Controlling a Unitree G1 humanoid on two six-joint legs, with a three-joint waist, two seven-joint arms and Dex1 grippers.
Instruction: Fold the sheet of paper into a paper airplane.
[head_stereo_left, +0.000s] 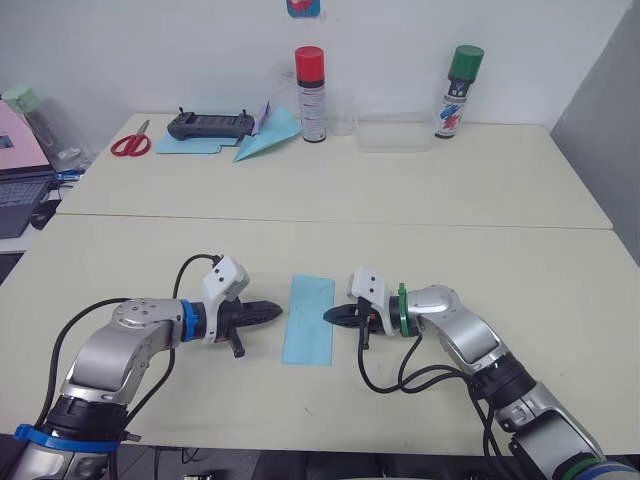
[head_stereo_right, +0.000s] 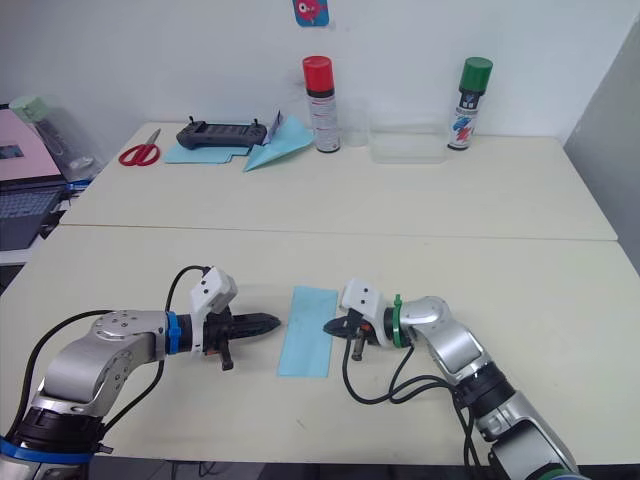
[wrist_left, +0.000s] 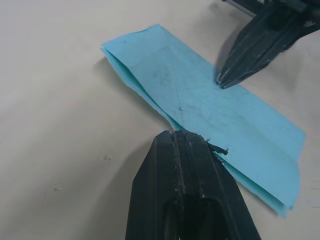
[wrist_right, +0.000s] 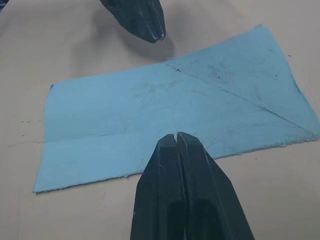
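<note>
The sheet of paper (head_stereo_left: 309, 318) lies flat on the near table as a narrow light-blue folded rectangle with crease lines (wrist_right: 170, 115). My left gripper (head_stereo_left: 278, 311) is shut, its tip at the sheet's left long edge (wrist_left: 187, 136). My right gripper (head_stereo_left: 329, 316) is shut too, its tip resting on the sheet's right long edge (wrist_right: 176, 136). The two tips face each other across the paper. No paper airplane made from this sheet shows.
On the far table lie red scissors (head_stereo_left: 131, 144), a black controller (head_stereo_left: 209, 125) on a wide blue sheet (head_stereo_left: 185, 146), another blue paper dart (head_stereo_left: 268, 139), a red-capped can (head_stereo_left: 311, 94), a green-capped can (head_stereo_left: 458, 91) and a clear box (head_stereo_left: 393, 133). A laptop (head_stereo_left: 20, 180) sits far left.
</note>
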